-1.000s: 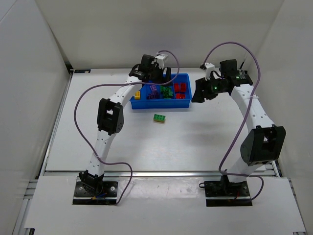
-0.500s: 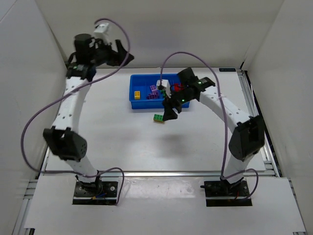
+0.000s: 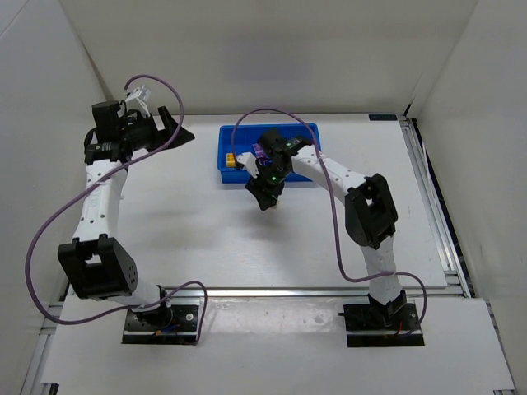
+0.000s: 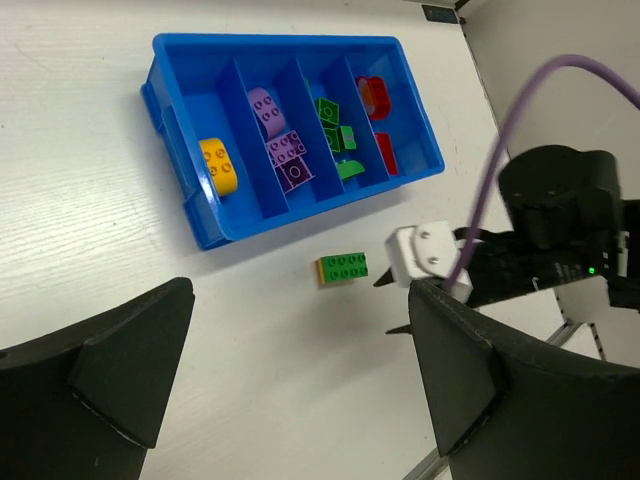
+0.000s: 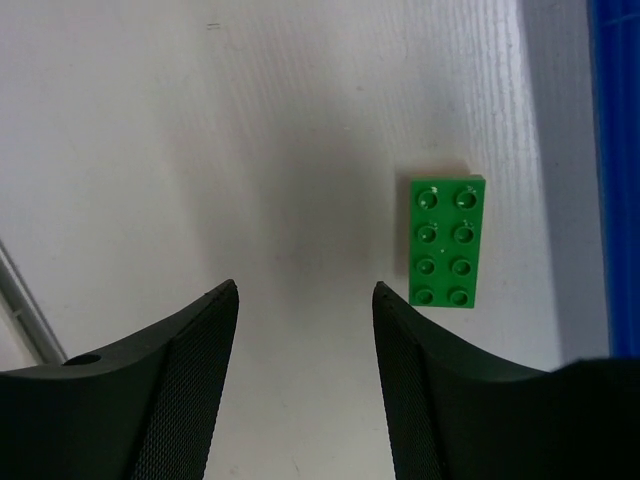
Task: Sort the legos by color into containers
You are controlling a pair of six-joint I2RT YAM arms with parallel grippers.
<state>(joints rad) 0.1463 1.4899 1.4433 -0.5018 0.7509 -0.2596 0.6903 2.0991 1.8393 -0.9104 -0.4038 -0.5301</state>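
Note:
The blue tray (image 4: 185,215) holds one yellow lego (image 4: 220,165), purple legos (image 4: 280,150), green legos (image 4: 338,135) and red legos (image 4: 380,120), each colour in its own compartment. A loose green lego (image 4: 345,268) lies on the table just in front of the tray, and shows in the right wrist view (image 5: 446,241). My right gripper (image 5: 305,290) is open and hovers just above the table, with the green lego ahead and to the right of its right finger. In the top view this gripper (image 3: 264,196) hides the lego. My left gripper (image 3: 177,130) is open, empty and raised at the far left.
The tray (image 3: 226,136) stands at the back middle, partly covered by my right arm (image 3: 317,169). White walls close the back and both sides. A metal rail (image 3: 272,290) runs along the near table edge.
My left arm has swung from the tray to the far left and stays raised. My right arm has crossed from the tray's right side to low over the loose green lego.

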